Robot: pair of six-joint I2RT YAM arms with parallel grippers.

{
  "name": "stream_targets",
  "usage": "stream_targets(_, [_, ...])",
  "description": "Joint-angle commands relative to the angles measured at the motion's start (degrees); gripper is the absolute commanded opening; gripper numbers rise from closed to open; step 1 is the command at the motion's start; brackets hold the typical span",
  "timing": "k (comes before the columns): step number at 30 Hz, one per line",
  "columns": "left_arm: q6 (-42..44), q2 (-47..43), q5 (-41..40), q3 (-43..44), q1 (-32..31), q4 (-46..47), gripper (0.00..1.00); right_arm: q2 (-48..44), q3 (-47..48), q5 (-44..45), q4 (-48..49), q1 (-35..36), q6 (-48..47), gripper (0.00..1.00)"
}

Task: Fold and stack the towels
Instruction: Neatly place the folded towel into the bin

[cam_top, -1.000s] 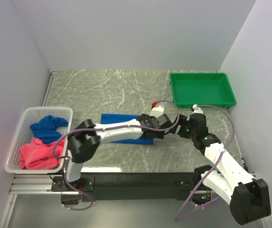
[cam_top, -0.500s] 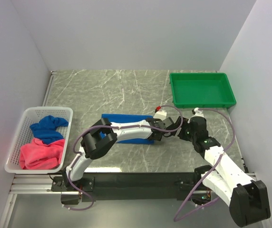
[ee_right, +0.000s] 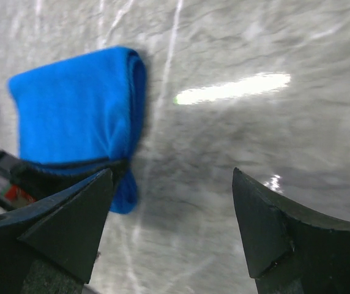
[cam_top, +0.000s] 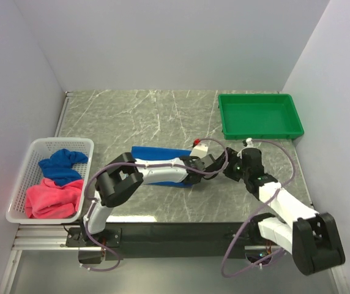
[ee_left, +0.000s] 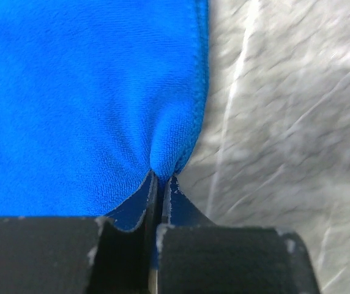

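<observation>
The left gripper (ee_left: 161, 181) pinches the blue towel (ee_left: 71, 92) edge (right gripper (ee_right: 170, 179) gapes).

Folded flat royal blue towel (cam_top: 153, 152), hemmed edge bunched and pinched between left gripper (ee_left: 161, 184) tips. Well apart leftward: crumpled second blue towel (cam_top: 62, 164) touching heaped pink-red towel (cam_top: 51, 199).

The grey marbled table (cam_top: 132, 116) bears a folded royal-blue terry towel (cam_top: 160, 152) near its middle, a rectangular green plastic tray (cam_top: 260, 116) at far right, and a white lattice basket (cam_top: 62, 140) at its left edge.
</observation>
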Motion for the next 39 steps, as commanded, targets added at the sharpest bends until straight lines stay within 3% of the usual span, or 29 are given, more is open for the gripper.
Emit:
stream_targets(1, [0.78, -4.84, 3.81, -3.76, 1.01, 1.45, 0.01, 4.54, 0.36, -6.02, 9.32, -0.42, 6.95, 0.85])
stream_targets(11, [1.22, -8.81, 6.53, -4.64, 1.63, 3.56, 0.01, 25.09, 1.42, -13.68, 31.29, 1.77, 22.51, 0.85])
stream_targets(16, [0.7, -10.04, 7.41, -4.99, 2.15, 3.91, 0.01, 33.19, 3.35, -12.1, 34.37, 4.23, 27.34, 0.86])
stream_targets(28, [0.34, -11.45, 8.29, -4.56, 3.03, 5.67, 0.01, 41.72, 7.74, -10.51, 35.87, 10.65, 31.83, 0.85])
stream_targets(34, [-0.62, -10.3, 9.09, -3.68, 3.12, 5.41, 0.01, 45.68, 9.77, -10.87, 37.54, 11.0, 33.32, 0.76])
stream_targets(39, [-1.41, -9.07, 10.05, -2.8, 3.38, 5.67, 0.01, 46.57, 10.38, -10.96, 37.72, 11.61, 33.59, 0.62])
